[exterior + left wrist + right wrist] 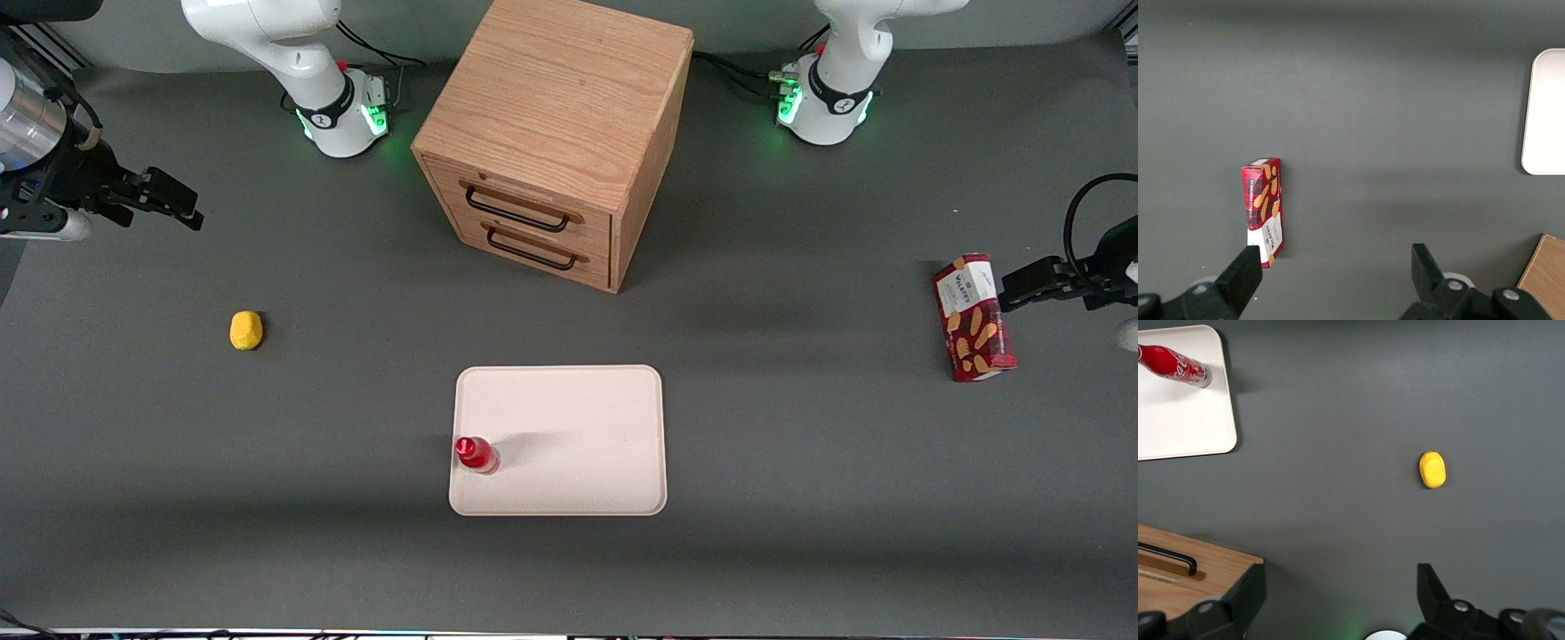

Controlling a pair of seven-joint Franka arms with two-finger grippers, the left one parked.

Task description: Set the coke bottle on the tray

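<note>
- Tool (pixel 173 206) up at the working arm's end of the bench (pixel 800 462), well apart from everything; fingers spread wide in the wrist view, nothing between them.
- Yellow lump (pixel 245 330) alone on the bench between tool and tray, nearer the tool; no part in the task.
- Bottle (pixel 476 453) upright on the tray (pixel 578 418), just inside the rim on the side toward the working arm, red cap up, silvery base down. Free of any grip.
- Tray flat on the bench, in front of the drawer cabinet (pixel 551 142) and nearer the front camera than it.
- Snack box (pixel 973 317) lying toward the parked arm's end, well apart from the tray.
- Task, by the look of things: done, bottle resting on the tray and tool drawn clear.
- Handling, as a judgement: small and probably light, stiff, glossy and so likely slippery; narrow base and tall shape, easy to tip with a sideways nudge. Close to the rim, so little margin on that side.
- Best hold, if needed again: across the straight body below the neck, fingers square to it, squeezed gently; not the tapering neck or cap, likely to slip there.
</note>
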